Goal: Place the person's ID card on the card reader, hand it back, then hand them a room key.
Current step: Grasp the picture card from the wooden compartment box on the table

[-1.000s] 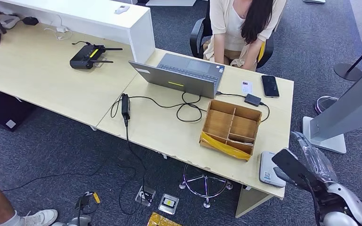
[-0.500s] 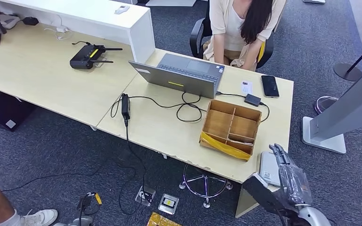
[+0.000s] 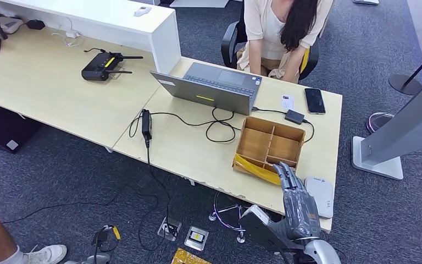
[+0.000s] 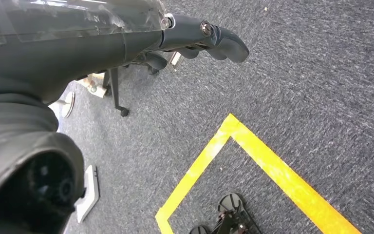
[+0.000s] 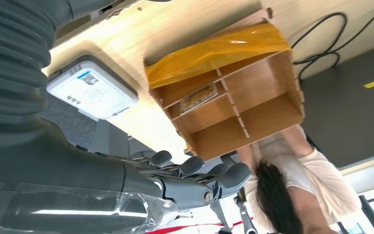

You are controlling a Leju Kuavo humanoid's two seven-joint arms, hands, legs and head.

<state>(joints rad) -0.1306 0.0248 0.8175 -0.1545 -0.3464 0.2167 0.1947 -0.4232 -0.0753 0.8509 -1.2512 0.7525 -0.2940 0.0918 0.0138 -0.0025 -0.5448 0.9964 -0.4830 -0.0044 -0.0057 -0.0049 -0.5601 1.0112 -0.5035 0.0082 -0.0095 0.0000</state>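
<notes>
A small white card (image 3: pixel 287 102) lies on the table's far side, in front of the seated person (image 3: pixel 277 33) and beside a black phone (image 3: pixel 314 100). The white card reader (image 3: pixel 320 195) (image 5: pixel 92 87) sits at the table's near right corner. Just left of it stands a wooden box (image 3: pixel 269 147) (image 5: pixel 224 92) with compartments; one near compartment holds a card (image 5: pixel 198 97). My right hand (image 3: pixel 298 208) (image 5: pixel 175 180) hovers at the table's front edge between box and reader, fingers stretched out, holding nothing. My left hand (image 4: pixel 199 39) hangs over the carpet, holding nothing.
An open laptop (image 3: pixel 214 85) faces the person, with black cables (image 3: pixel 220 124) and a power brick (image 3: pixel 146 124) trailing across the table. A small dark hub (image 3: pixel 294 116) lies behind the box. A stool base (image 3: pixel 236 214) stands under the table. Yellow tape (image 4: pixel 253 146) marks the floor.
My right hand has swung left from beyond the table's right corner to its front edge by the wooden box. The card reader, partly covered before, is still partly hidden.
</notes>
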